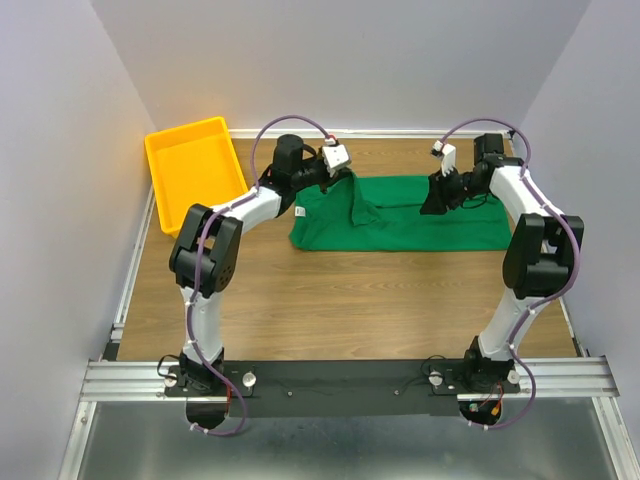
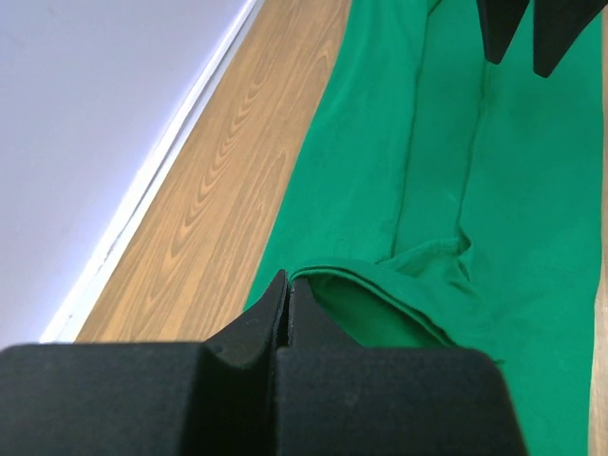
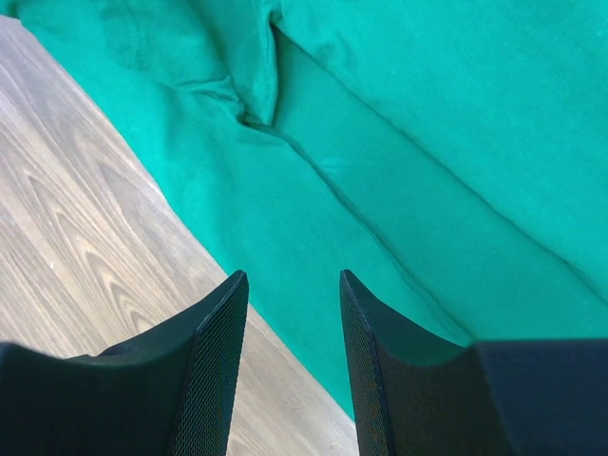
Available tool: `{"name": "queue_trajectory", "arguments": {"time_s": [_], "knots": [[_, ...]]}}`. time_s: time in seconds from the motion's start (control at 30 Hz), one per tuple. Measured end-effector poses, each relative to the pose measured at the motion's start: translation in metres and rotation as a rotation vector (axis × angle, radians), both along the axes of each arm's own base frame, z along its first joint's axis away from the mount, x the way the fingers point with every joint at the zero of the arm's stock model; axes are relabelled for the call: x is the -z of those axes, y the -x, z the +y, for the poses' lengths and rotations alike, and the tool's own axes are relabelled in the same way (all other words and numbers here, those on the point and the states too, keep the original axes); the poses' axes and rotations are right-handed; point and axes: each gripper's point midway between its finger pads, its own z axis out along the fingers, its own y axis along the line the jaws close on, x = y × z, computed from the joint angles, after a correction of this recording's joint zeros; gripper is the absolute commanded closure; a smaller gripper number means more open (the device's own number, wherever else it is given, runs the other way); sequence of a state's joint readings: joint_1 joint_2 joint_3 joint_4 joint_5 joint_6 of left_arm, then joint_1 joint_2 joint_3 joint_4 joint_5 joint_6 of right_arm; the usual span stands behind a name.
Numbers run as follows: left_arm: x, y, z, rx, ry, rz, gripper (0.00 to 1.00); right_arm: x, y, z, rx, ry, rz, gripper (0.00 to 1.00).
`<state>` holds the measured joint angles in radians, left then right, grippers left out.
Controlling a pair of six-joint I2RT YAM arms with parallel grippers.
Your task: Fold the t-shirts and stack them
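Observation:
The green t-shirt (image 1: 420, 225) lies on the wooden table, partly folded into a wide band. My left gripper (image 1: 347, 174) is shut on the shirt's left back edge and holds it raised in a peak above the table. In the left wrist view the closed tips (image 2: 288, 277) pinch a hem of the t-shirt (image 2: 513, 190). My right gripper (image 1: 437, 200) hovers open over the shirt's right part. In the right wrist view its fingers (image 3: 293, 275) stand apart above the t-shirt (image 3: 427, 142) edge and bare wood, with nothing between them.
A yellow tray (image 1: 195, 128) sits at the back left of the table. Grey walls close in the back and both sides. Bare wood (image 1: 350, 300) runs between the shirt and the arm bases.

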<state>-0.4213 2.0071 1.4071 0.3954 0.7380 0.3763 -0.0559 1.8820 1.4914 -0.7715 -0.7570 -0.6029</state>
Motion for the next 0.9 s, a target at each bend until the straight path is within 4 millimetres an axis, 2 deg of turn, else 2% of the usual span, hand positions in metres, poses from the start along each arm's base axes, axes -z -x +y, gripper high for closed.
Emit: {"name": "queue_trajectory", "arguments": {"time_s": [0.17, 0.47, 0.7, 0.83, 0.9], "knots": [[0.007, -0.005, -0.002, -0.025, 0.005, 0.035, 1.00, 0.001, 0.004, 0.000, 0.000, 0.000, 0.007, 0.48], [0.002, -0.021, -0.005, -0.073, 0.033, 0.063, 1.00, 0.001, 0.009, 0.002, -0.002, -0.001, 0.010, 0.48], [0.016, -0.031, -0.006, -0.109, 0.029, 0.127, 1.00, -0.005, 0.012, 0.002, -0.003, 0.000, -0.003, 0.48], [0.018, -0.037, -0.008, -0.122, 0.038, 0.148, 1.00, -0.003, 0.015, 0.004, -0.007, 0.000, 0.003, 0.48], [0.019, -0.040, -0.009, -0.134, 0.040, 0.163, 0.87, -0.003, 0.017, 0.005, -0.010, 0.000, 0.003, 0.48]]}}
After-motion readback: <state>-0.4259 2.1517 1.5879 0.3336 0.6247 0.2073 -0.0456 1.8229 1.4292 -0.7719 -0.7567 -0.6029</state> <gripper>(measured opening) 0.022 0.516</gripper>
